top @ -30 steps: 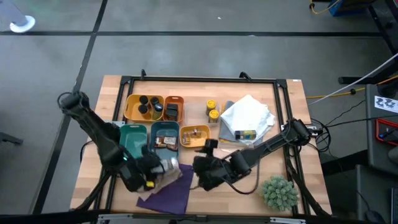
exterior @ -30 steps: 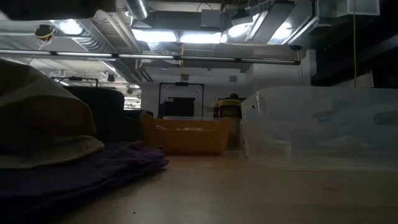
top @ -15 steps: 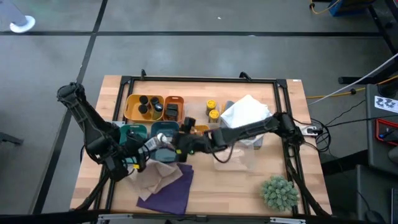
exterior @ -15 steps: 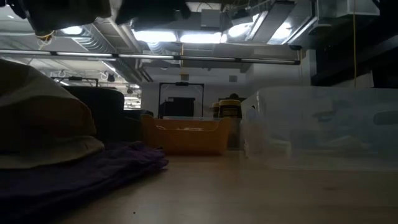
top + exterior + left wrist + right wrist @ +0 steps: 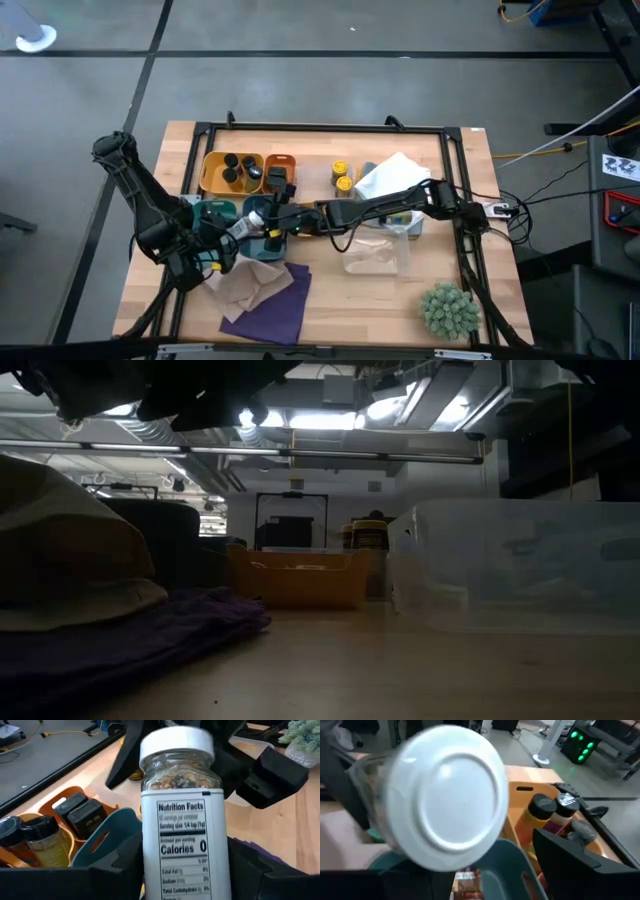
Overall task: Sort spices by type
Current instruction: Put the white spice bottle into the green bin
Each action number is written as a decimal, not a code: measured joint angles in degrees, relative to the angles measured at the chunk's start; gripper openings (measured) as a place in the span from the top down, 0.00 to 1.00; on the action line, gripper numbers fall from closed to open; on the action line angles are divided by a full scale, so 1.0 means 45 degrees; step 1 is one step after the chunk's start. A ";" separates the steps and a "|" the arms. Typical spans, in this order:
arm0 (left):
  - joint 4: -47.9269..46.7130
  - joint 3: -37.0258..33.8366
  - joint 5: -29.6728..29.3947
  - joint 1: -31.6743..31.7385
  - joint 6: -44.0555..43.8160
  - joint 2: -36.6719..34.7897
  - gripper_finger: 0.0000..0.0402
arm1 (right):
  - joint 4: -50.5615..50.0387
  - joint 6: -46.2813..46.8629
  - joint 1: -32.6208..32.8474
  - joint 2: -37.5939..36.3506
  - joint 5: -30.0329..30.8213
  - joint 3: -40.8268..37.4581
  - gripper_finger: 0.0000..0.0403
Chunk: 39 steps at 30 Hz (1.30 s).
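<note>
Left tool [image 5: 240,232] gripping, right tool [image 5: 272,218] half-open right beside it.

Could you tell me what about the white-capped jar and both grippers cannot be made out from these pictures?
- Left gripper: its hold on the white-capped jar is cut off by the left wrist view's bottom edge.
- Right gripper: high view too small to show whether it touches the jar.
- Low view: arms only dark shapes at the top edge.
- Jar's front label: faces away.

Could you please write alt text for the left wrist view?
A clear spice jar with a white cap fills the frame, nutrition label facing the camera. Behind it sit an orange plastic tray of dark-capped jars and a teal plastic tray.
</note>
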 joint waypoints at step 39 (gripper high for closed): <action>-0.6917 0.0010 0.3145 0.0656 -0.9624 0.1166 0.51 | -0.3641 -0.1619 0.0039 -0.1701 0.0289 0.0053 0.38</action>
